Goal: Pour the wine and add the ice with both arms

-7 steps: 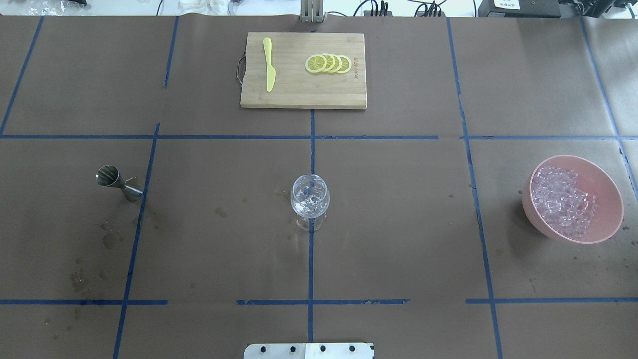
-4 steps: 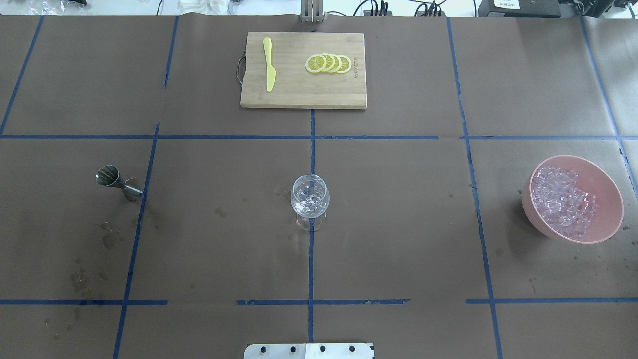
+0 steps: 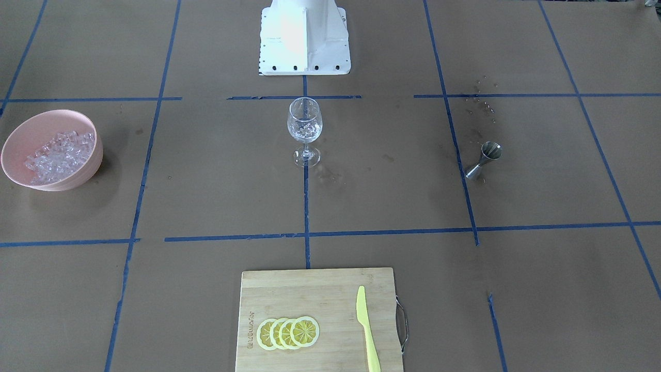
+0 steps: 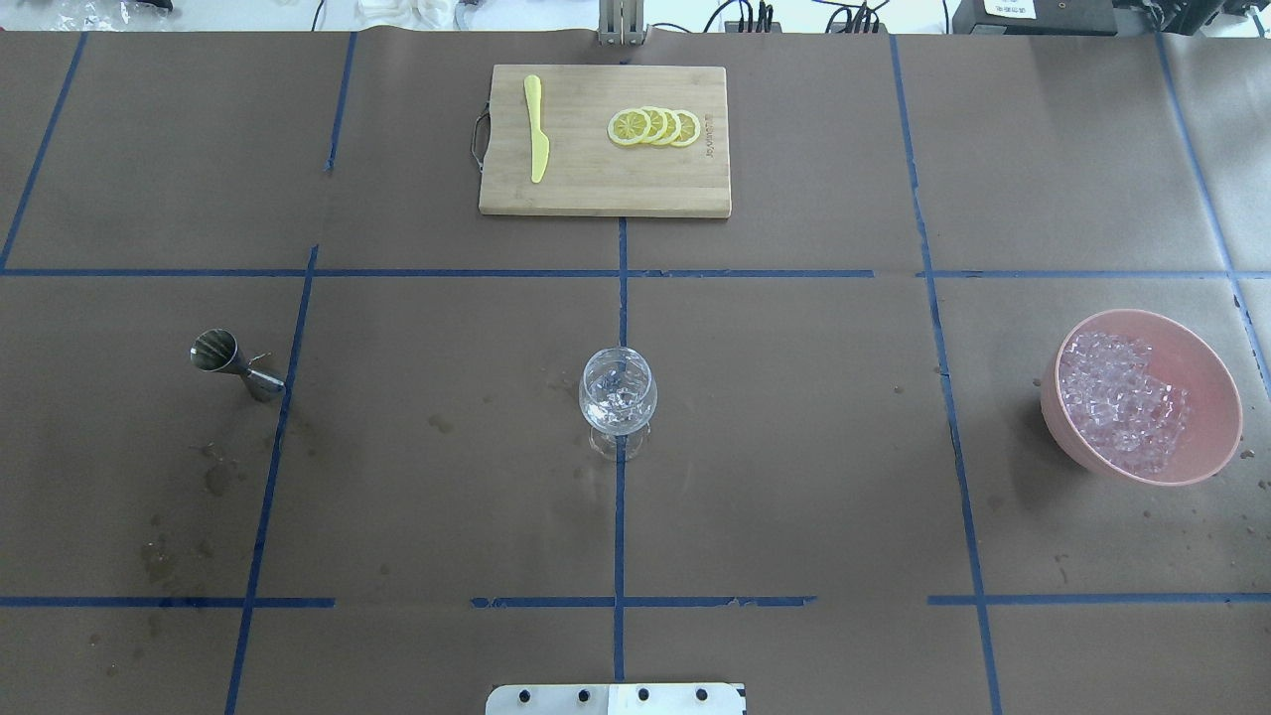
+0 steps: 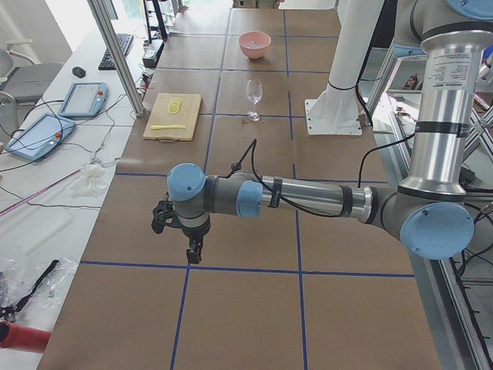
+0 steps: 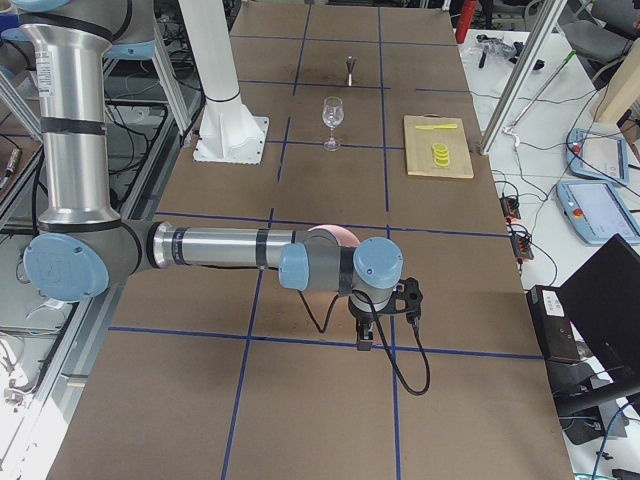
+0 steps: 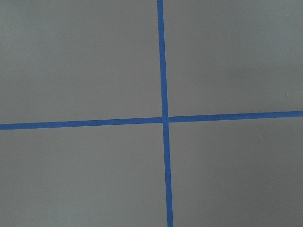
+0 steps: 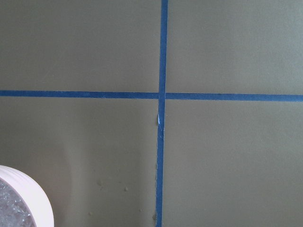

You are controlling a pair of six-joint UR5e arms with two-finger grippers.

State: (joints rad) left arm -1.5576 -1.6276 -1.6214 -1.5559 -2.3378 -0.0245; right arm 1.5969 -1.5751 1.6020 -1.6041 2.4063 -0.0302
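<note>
Logged left to right, overhead view.

Far left of table: steel jigger, standing at a tape line, damp spots near it.

Centre: stemmed wine glass, upright on the middle tape line, with a few clear glittering pieces inside. Cannot tell if any liquid.

Beyond it, well apart: cutting board with yellow knife and lemon slices.

Far right: pink bowl holding the ice, heaped toward one side, well apart from the glass. Pieces in the glass probably the same stuff.

Neither arm in the overhead or front views.
- Left arm seen only from the left end, stretched high over bare table, left tool pointing down. Cannot tell whether fingers apart or together.
- Right arm seen only from the right end, right tool pointing down near the bowl. Finger state equally unreadable. Bowl rim just in the lower left corner of the right wrist view.

Handling judgement, ice:
- Light, hard, irregular, probably slick. Likely to squirt out of a two-finger pinch.
- Best taken one cube at a time from the top of the heap, on two opposite flat faces, with a gentle squeeze.

Handling judgement, glass:
- Fragile, top-heavy, easily tipped.
- Release low over the rim, without touching it.
</note>
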